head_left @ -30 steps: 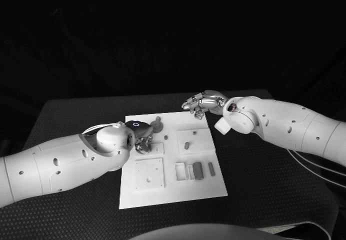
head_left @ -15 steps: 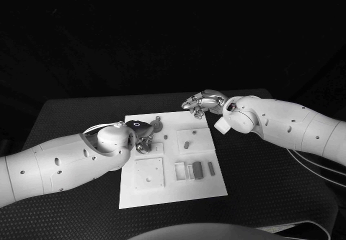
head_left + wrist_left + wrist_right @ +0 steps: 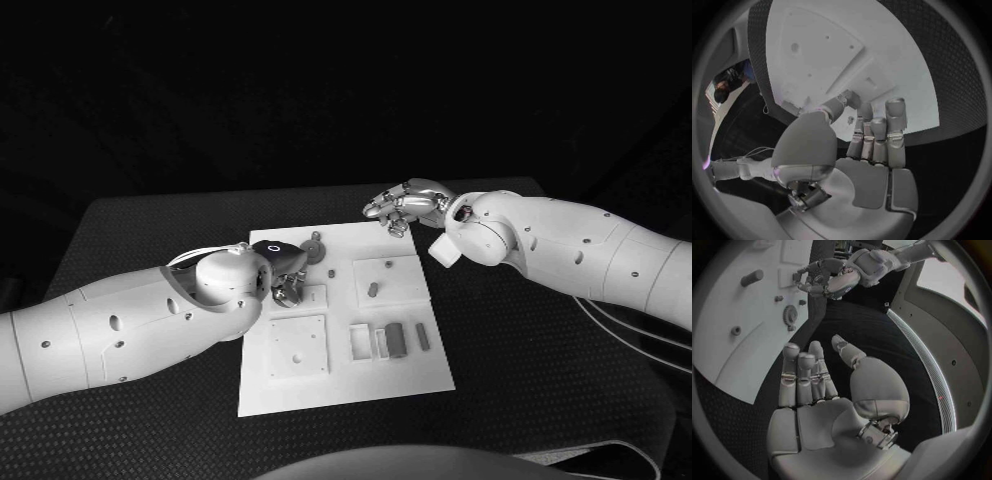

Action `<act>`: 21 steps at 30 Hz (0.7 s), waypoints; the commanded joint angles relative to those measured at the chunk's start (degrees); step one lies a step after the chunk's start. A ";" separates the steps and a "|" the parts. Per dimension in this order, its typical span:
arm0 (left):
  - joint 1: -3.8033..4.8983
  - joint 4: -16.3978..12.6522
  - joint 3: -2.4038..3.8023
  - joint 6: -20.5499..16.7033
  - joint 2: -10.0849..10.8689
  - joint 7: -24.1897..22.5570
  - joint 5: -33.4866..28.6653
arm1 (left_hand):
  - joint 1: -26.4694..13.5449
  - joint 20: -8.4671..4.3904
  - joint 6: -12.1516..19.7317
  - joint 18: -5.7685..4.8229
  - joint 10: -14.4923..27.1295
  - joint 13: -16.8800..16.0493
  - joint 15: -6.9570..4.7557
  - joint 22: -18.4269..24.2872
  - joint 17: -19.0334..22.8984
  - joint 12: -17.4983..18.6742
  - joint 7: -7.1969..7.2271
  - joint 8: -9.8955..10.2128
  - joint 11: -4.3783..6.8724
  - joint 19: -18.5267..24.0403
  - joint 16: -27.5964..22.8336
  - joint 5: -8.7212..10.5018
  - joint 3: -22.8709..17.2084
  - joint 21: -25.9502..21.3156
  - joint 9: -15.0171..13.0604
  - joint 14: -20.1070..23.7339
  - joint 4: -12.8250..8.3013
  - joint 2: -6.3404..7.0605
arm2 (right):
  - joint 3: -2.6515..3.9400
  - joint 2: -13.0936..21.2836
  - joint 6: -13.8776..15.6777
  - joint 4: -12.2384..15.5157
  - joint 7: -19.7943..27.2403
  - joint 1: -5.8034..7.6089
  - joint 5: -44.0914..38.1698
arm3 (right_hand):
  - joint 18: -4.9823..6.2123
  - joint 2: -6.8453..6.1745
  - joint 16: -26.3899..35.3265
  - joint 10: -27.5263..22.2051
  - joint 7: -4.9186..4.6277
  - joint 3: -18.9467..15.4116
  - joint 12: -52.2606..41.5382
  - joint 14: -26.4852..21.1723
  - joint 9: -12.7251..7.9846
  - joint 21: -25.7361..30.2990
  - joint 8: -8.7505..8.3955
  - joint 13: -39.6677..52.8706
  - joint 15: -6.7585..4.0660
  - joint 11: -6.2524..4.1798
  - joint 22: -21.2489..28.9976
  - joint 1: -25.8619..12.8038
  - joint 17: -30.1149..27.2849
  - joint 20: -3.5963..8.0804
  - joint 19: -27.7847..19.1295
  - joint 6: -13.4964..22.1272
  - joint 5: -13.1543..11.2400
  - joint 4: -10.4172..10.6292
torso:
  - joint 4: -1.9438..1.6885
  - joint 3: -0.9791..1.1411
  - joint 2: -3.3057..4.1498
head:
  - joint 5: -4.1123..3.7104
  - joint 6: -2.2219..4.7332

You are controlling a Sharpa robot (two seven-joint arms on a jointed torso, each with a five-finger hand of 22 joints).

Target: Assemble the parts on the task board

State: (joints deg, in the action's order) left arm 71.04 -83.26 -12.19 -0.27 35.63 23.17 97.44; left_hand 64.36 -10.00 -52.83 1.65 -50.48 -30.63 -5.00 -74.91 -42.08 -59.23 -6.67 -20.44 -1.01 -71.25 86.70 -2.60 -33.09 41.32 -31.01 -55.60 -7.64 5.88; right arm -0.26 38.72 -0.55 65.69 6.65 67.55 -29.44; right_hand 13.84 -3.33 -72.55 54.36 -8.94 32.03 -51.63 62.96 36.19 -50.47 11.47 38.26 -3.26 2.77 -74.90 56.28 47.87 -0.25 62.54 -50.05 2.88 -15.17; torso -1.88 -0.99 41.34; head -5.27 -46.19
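The board (image 3: 346, 385) lies flat in the middle of the table (image 3: 130, 430), its near end bare; further in sit a square plate (image 3: 297, 347) on the left and, beside it to the right, a small frame (image 3: 361, 342), a dark block (image 3: 395, 338) and a thin bar (image 3: 423, 336), all lying loose and apart from one another; these parts look small, stiff and light, likely smooth enough to slip, so I would pinch the block or bar across its long sides, fingertips low against the board; the bar is the hardest, being so thin; nothing here looks fragile, though a nudge could skate a piece off its spot

Beyond them the left hand (image 3: 284, 283) hovers over the board's left middle, over a small square seat; in the left wrist view its fingers (image 3: 877, 135) lie close together and fairly straight with the thumb near them, and I cannot tell whether anything small is pinched there; further on, a second square (image 3: 391, 281) carries a short peg (image 3: 372, 290), and a toothed gear (image 3: 312, 247) with a small stud (image 3: 332, 272) sits near the far end

Farthest, the right hand (image 3: 405, 206) hangs just off the board's far right corner; the right wrist view shows its palm (image 3: 817, 415) bare, fingers loosely spread, holding nothing
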 commanded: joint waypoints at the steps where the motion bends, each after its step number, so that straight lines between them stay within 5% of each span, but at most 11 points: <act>1: -0.13 -0.23 -0.55 1.35 -0.23 -0.66 -0.22 | -0.16 -0.43 -1.06 5.85 -0.41 0.08 -0.02 -0.72 0.09 0.06 -0.52 -0.31 -0.12 0.04 0.20 -0.18 0.02 -0.40 -0.07 -0.58 -0.18 -0.54 | 0.01 -0.02 -0.53 0.12 0.45 -0.03 -0.01 | 1.16 0.10 0.25 -0.16 -0.33 -0.09 -0.26 -0.34 -0.07 0.26 -0.27 -0.05 -0.03 0.15 -0.91 -0.61 -0.09 0.39 0.09 0.02 0.22 0.41 | 0.00 -0.02 -0.01 | 0.01 -0.03; 21: -0.54 0.00 -1.10 0.53 -0.46 -0.81 -0.74 | -0.76 -0.45 -1.11 5.82 -0.47 0.10 -0.02 -0.73 0.09 0.02 -0.52 -0.31 -0.11 -0.06 0.19 -0.18 0.34 -0.49 -0.07 -0.65 0.00 -0.22 | 0.01 0.01 -0.53 0.12 0.46 -0.03 -0.01 | 1.16 0.09 0.25 -0.17 -0.33 -0.09 -0.28 -0.34 -0.07 0.27 -0.27 -0.08 -0.03 0.15 -0.91 -0.61 -0.09 0.39 0.09 0.03 0.22 0.41 | 0.05 0.01 0.01 | 0.02 0.00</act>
State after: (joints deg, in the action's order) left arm 71.02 -83.03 -12.96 -0.56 35.41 23.28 97.53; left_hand 63.75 -10.11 -52.99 1.65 -50.48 -30.58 -4.81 -74.91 -42.08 -59.23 -6.51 -20.58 -1.01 -71.39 86.69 -2.47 -33.01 41.10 -31.06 -55.80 -7.71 5.88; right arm -0.26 38.75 -0.54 65.73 6.65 67.55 -29.44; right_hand 13.85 -3.33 -72.55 54.37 -8.78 32.03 -51.63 62.96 36.19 -50.47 11.46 38.27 -3.26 2.77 -74.90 56.28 47.88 -0.14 62.65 -50.01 2.89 -15.17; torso -1.85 -0.98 41.33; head -5.20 -46.19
